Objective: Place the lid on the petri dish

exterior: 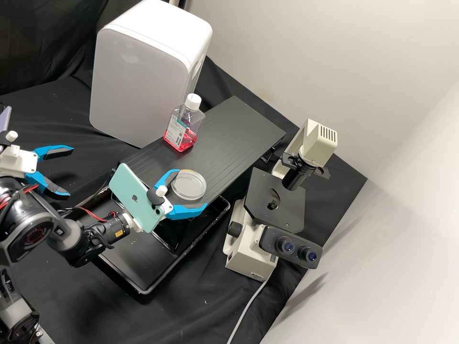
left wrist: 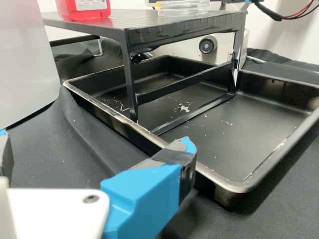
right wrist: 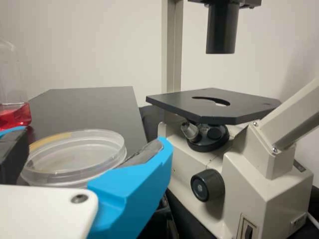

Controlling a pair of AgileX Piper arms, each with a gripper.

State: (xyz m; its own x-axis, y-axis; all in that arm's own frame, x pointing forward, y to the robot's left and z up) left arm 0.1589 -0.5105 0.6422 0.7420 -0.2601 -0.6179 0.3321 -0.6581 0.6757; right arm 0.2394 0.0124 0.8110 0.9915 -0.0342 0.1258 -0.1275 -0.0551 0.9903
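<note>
The right arm's fingers stand wide, one on each side of the petri dish and close to its rim; I cannot tell whether they touch it. The dish sits at the edge of a black raised shelf nearest that arm, and it is unclear whether its lid is seated. Thin clear plastic like this is probably light, stiff, slippery and easy to crack, so a gentle pinch across the rim seems best. The left arm's fingers are also spread wide, holding nothing, well apart over the bench.
</note>
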